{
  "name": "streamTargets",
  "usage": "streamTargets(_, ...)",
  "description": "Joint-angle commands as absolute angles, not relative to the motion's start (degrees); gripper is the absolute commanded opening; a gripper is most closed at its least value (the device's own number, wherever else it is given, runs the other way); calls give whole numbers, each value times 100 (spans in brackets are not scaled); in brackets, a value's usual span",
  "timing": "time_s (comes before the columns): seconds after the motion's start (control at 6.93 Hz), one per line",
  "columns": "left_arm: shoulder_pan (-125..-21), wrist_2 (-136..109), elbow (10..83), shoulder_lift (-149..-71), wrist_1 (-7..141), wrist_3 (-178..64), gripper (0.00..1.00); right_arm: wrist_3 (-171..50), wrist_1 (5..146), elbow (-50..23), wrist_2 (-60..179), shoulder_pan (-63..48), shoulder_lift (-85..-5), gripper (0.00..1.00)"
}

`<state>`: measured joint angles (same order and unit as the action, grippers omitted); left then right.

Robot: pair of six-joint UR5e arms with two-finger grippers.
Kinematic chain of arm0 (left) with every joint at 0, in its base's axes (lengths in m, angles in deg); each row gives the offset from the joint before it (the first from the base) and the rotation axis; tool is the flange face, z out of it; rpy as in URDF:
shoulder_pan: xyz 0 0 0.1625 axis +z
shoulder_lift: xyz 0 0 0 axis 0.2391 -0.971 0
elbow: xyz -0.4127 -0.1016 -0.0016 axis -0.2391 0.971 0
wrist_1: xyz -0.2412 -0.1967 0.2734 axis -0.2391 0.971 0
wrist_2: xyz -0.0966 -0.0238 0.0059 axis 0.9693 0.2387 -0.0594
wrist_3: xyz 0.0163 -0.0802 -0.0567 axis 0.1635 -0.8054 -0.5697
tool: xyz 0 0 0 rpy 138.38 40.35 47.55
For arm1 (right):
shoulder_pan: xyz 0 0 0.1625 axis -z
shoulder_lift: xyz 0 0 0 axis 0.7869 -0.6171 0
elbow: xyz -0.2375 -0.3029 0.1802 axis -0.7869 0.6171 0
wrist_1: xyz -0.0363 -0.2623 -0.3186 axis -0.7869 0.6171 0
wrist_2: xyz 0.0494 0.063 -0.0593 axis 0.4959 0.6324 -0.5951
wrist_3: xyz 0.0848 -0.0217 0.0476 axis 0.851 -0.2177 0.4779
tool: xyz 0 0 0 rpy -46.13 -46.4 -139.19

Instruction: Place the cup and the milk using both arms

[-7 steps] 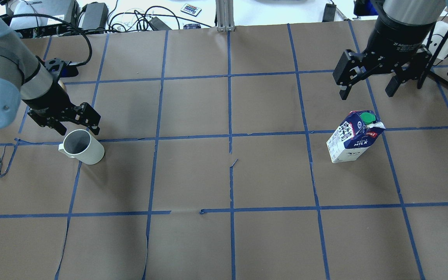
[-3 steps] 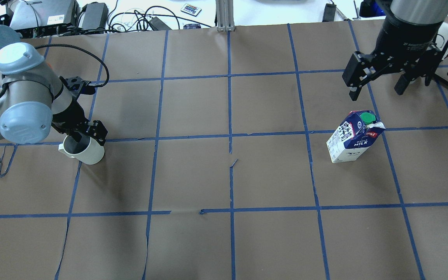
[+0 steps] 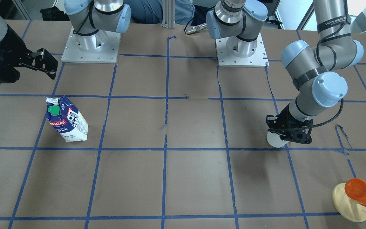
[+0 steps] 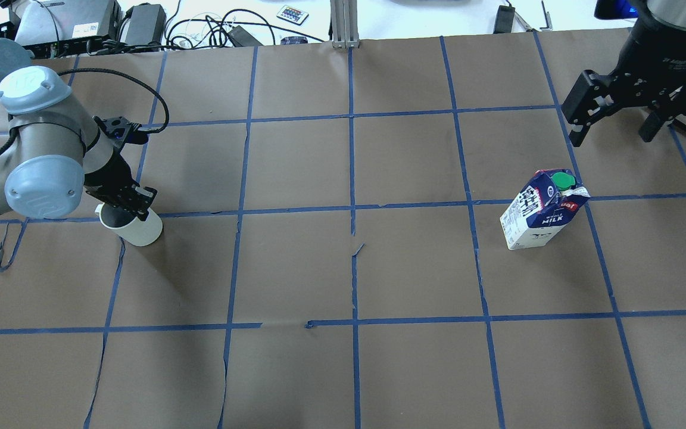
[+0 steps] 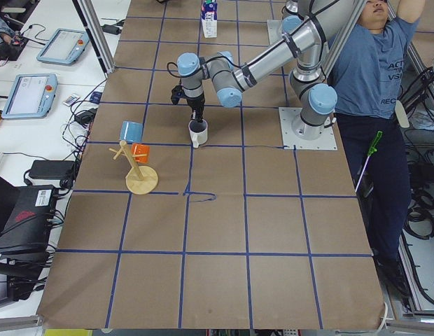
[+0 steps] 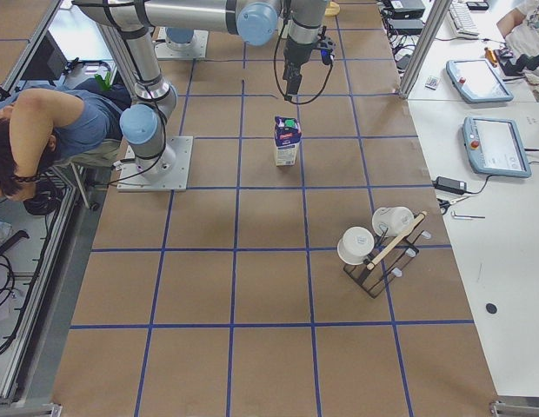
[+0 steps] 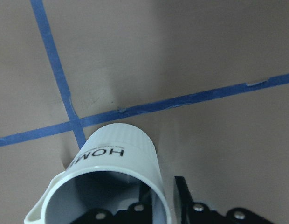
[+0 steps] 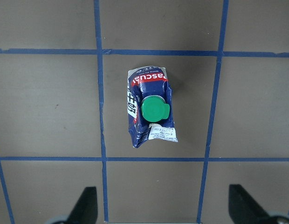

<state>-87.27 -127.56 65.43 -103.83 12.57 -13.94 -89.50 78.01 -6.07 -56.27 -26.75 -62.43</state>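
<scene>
Cup (image 4: pixel 140 229) stands upright on the desk (image 4: pixel 349 268), directly under the left hand (image 4: pixel 128 210), which has its wrist pointing straight down over the rim. In the left wrist view one finger reaches down inside the grey interior and the other finger (image 7: pixel 184 196) sits just outside the ribbed white wall, so the hand is pinching that wall between them. The "HOME" lettering (image 7: pixel 100 154) is on the side facing away from the hand's palm, and the handle (image 7: pixel 37 214) juts out on the side opposite the outer finger. A crossing of blue tape lines (image 7: pixel 72 123) lies on the desk just beyond the cup's base.

Milk (image 4: pixel 536 217) stands on the desk well apart from the right hand (image 4: pixel 612 136), which hangs above the desk with its fingers spread wide and nothing between them. In the right wrist view the carton is seen from above, its green cap (image 8: pixel 154 109) uppermost, lying ahead of the two fingertips (image 8: pixel 88 203) and roughly in line with the gap between them, inside one taped square.
</scene>
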Motion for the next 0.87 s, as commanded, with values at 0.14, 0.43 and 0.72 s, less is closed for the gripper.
streamTargets(0.14, -9150, -12787, 6197, -10252, 1449, -1787, 0, -8951, 7957, -628, -5580, -2659, -6210, 100)
streamTargets(0.43, -9923, -12779, 5819, -10321, 1591, -3197, 0, -8960, 8386, -812, -5615, -2659, -6000, 100)
streamTargets(0.72, -11011, -12770, 5642, -10348, 1635, -4668, 0, -9578, 9018, -1189, -5615, -2659, -5947, 100)
